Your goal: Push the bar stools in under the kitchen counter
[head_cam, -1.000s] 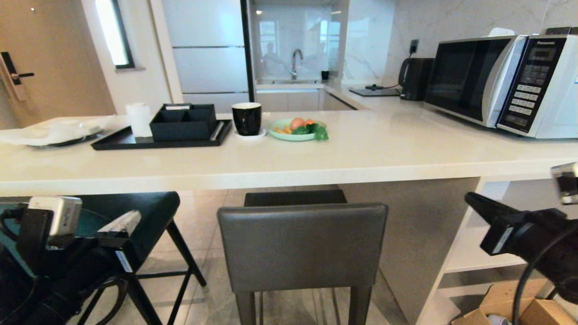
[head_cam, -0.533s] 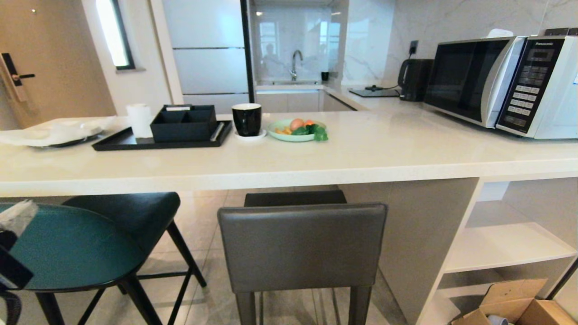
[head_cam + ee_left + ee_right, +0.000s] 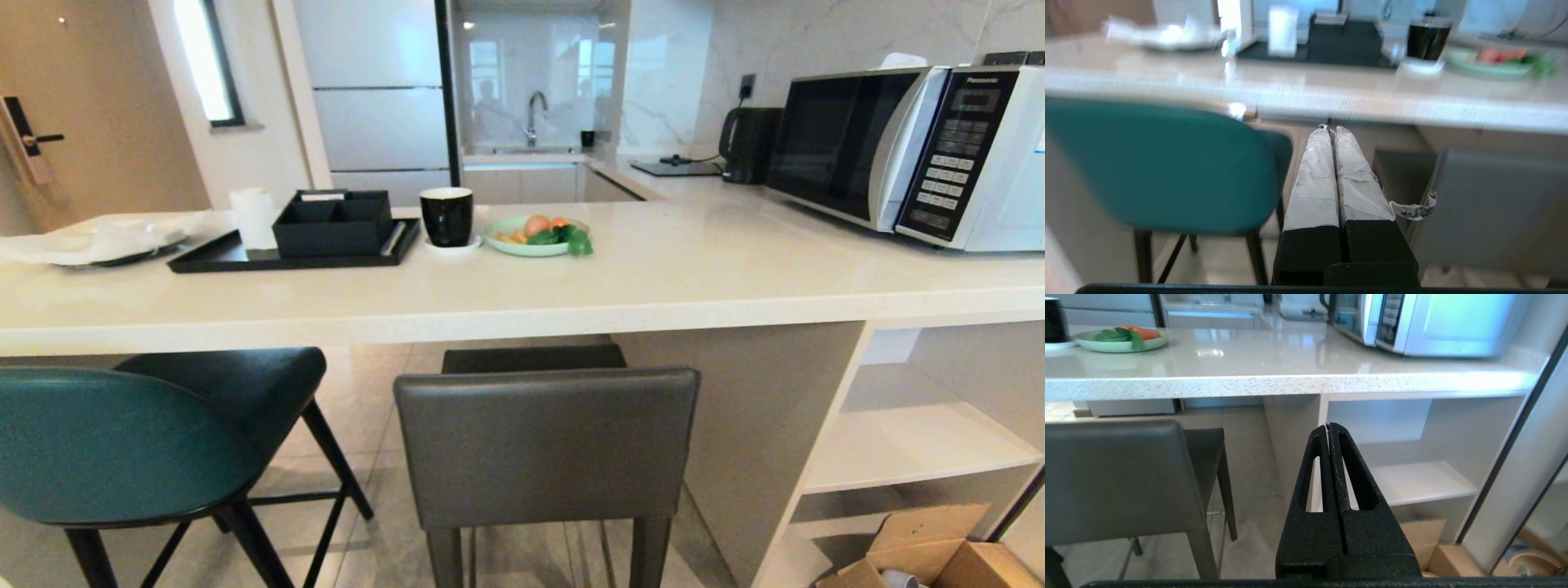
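1. Both stools sit with their seats tucked partly under the kitchen counter [image 3: 522,314] and their backs sticking out on the robot's side. From how far the seats already sit under the slab, I'd guess there's little or no pushing left.

2. The left gripper [image 3: 1330,130] is clenched on nothing, its taped fingers [image 3: 1312,175] pressed flat together. It points at the gap between the two stools: the teal stool [image 3: 1159,167] is off to one side of the tips, the grey one to the other, and it touches neither.

3. The right gripper [image 3: 1329,426] is clamped tight too, and empty. It points at the counter's end panel [image 3: 1292,428] and the white shelves [image 3: 1412,477], with the dark grey stool [image 3: 545,445] well off to its inner side.

4. Neither arm shows in the head view.

5. Handling guess: both stools look rigid but top-heavy on tall legs. The teal one's thin black legs [image 3: 326,457] probably make it light and easy to skate or twist on the tile. The grey one looks chunkier, so likely heavier and steadier.

6. No need to grab anything. I'd press closed fingers flat against the middle of the padded back, fairly low, so it slides instead of tipping. The padding will give a bit, and an off-centre push would just spin it.
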`<state>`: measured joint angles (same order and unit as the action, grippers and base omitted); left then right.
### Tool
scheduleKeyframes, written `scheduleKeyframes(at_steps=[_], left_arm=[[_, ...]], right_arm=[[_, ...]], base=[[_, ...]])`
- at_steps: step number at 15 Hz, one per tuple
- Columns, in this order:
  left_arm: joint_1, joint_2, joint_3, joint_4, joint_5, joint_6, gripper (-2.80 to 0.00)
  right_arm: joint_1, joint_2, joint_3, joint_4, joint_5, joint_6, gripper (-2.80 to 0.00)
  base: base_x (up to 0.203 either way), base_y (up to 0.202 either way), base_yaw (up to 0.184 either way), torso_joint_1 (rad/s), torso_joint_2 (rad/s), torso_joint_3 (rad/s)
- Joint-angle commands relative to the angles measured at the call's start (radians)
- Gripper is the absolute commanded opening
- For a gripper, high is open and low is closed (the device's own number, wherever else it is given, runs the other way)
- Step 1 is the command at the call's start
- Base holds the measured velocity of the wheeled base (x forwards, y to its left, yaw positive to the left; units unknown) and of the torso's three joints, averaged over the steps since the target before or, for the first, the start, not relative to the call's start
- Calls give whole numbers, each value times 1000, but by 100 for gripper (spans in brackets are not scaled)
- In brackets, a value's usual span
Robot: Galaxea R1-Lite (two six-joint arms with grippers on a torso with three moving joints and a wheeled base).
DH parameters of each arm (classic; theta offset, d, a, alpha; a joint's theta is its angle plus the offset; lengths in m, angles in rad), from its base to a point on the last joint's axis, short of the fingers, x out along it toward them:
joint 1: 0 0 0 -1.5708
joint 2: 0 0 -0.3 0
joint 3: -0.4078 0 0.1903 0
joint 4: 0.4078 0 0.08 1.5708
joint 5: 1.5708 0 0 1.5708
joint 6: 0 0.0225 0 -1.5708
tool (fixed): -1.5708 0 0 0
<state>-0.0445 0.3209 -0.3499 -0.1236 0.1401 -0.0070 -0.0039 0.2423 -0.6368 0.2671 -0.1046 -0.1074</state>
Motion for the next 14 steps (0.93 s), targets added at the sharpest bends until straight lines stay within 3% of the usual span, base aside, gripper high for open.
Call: scheduleKeyframes(at_steps=[1,6,8,10,14], left_arm=[[17,-92,37,9,-17,6,-280],[40,-310,195,99,-93,44,-280],[43,-322,263,134,-125,46,-280],[43,-321,331,124,-138,48,-280],[43,-322,347,88,-176,74,-280]], right_arm=[[-4,-121,17,36,13,-12,-280],[-3,-238,207,48,90,-26,-280],[-3,-243,306,32,119,-28,-280],[-2,-244,434,-45,134,-26,-280],[-2,-243,638,-256,147,-14,-280]], base=[[0,0,0,0,0,0],[0,0,0,0,0,0],[0,0,0,0,0,0],[0,0,0,0,0,0],[0,0,0,0,0,0]])
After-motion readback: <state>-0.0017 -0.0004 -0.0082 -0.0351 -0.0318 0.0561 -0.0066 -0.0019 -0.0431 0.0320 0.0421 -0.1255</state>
